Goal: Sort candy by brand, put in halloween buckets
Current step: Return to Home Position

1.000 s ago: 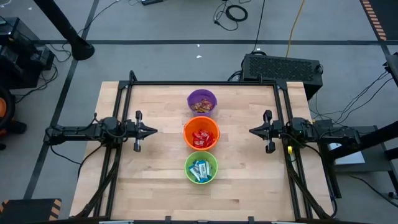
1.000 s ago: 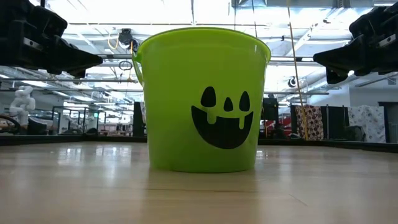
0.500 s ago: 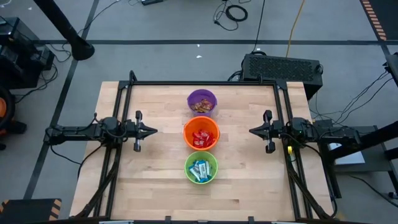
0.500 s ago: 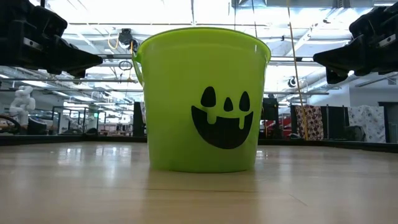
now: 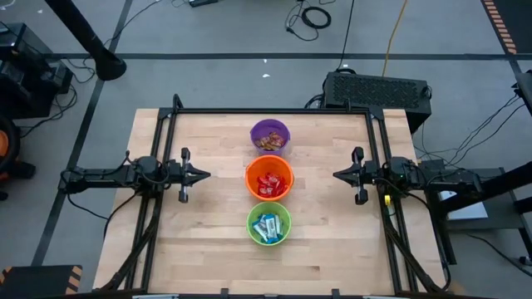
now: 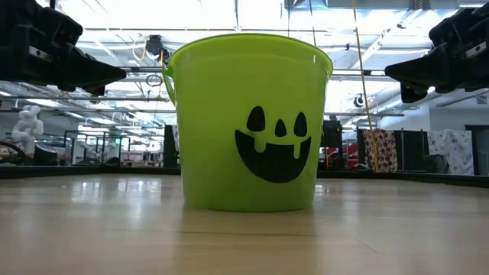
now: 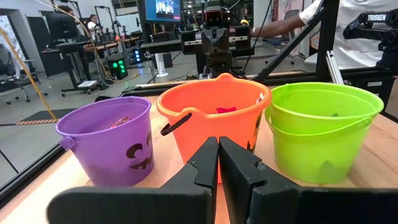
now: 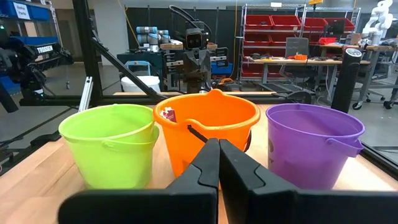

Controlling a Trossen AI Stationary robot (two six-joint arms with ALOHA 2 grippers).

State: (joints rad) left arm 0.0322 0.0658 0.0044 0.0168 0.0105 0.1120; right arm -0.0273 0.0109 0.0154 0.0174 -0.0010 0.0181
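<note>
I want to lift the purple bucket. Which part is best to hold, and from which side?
Probably the rim of the purple bucket, from above: it stands upright and open, so one finger fits inside its wall, one outside. Take the edge away from the orange bucket, which stands close beside it.

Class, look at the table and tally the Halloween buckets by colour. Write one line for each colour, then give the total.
Purple bucket: 1
Orange bucket: 1
Green bucket: 1
Total: 3
</note>
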